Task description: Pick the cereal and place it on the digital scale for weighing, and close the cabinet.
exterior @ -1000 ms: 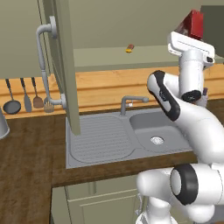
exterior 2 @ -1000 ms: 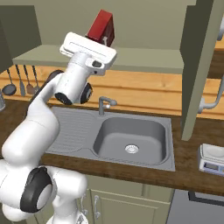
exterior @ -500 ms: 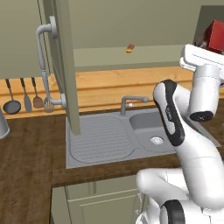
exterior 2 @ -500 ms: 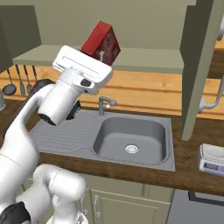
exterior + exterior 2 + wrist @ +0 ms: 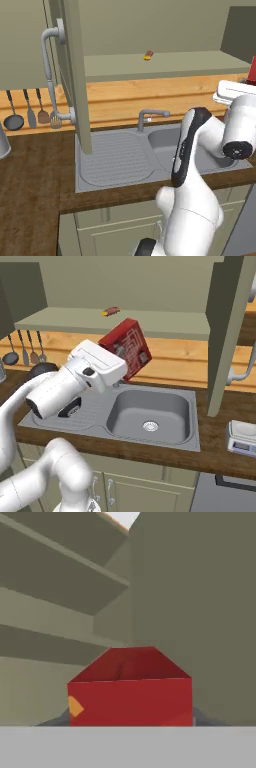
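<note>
Gripping the cereal (image 5: 128, 347) firmly, my gripper (image 5: 111, 367) holds it tilted over the sink (image 5: 150, 416), at about ten o'clock from the drain. I'd carry it level toward the scale (image 5: 242, 437) at three o'clock, clearing the open cabinet door (image 5: 226, 326) beyond.

Cereal (image 5: 127, 349) in hand (image 5: 118, 363), now lower, rightward, over the sink (image 5: 172, 428).

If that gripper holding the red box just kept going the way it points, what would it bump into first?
Probably the open cabinet: past the cereal in the gripper, the hand view shows its shelves and wall ahead, though depth is unclear.
</note>
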